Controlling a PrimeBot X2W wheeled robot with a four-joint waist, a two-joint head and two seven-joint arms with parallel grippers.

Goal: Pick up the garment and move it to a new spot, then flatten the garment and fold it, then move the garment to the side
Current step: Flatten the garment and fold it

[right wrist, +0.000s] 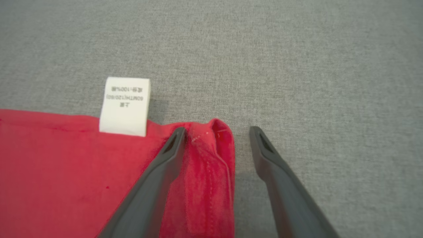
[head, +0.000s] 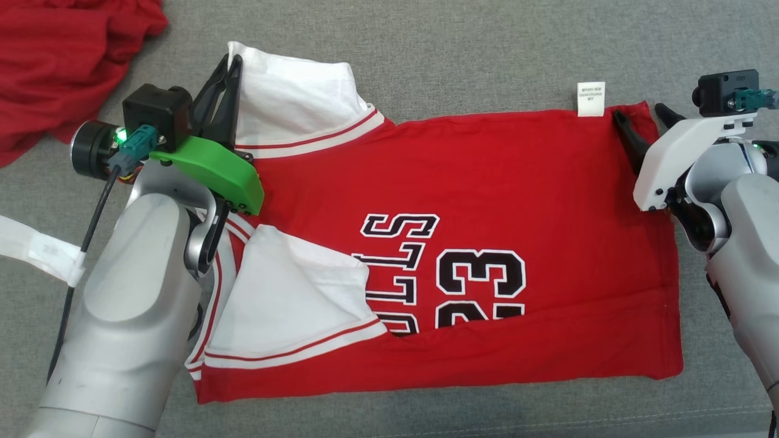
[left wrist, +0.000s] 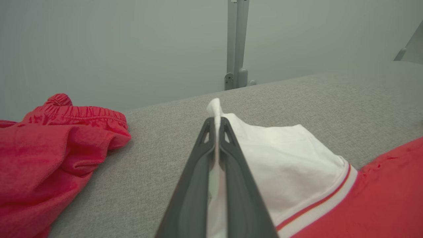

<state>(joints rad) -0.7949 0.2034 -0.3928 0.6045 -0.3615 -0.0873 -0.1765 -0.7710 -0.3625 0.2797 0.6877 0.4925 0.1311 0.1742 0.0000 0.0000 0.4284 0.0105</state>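
Observation:
The garment (head: 462, 182) is a red jersey with white sleeves and black-and-white lettering, lying on the grey surface with its near side folded in over part of the lettering. My left gripper (head: 234, 64) is shut on the far white sleeve's edge, and the left wrist view has white cloth (left wrist: 216, 112) pinched between the dark fingers (left wrist: 198, 185). My right gripper (head: 639, 112) is open at the garment's far right corner. In the right wrist view the red hem corner (right wrist: 218, 138) lies between its fingertips, with a white care label (right wrist: 125, 105) just left of it.
Another red garment (head: 61, 61) lies bunched at the far left; in the left wrist view it (left wrist: 49, 148) sits left of the fingers. A grey post (left wrist: 236, 43) stands beyond the surface's far edge. Bare grey fabric (head: 487, 48) stretches behind the jersey.

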